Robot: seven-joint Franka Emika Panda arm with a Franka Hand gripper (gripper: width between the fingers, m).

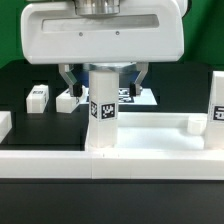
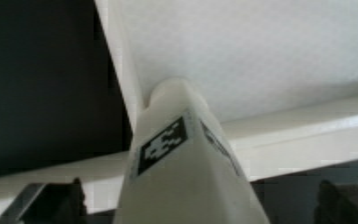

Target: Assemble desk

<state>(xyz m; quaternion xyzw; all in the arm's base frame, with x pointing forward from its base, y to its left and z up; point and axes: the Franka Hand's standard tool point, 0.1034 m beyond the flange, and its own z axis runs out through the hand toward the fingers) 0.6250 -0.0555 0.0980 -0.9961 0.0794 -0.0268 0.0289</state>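
The desk slab lies across the front of the table, a wide white tray with raised rims. One white square leg with a black-and-white tag stands upright at its near rim. Another tagged leg stands upright at the exterior view's right. My gripper hangs over the middle leg, open, with a finger on each side and a gap between each finger and the leg. In the wrist view the same leg rises between the dark fingertips of the gripper, with the slab behind it.
Two loose white legs lie on the black table at the exterior view's left, behind the slab. The marker board lies flat behind the gripper. A green wall backs the scene.
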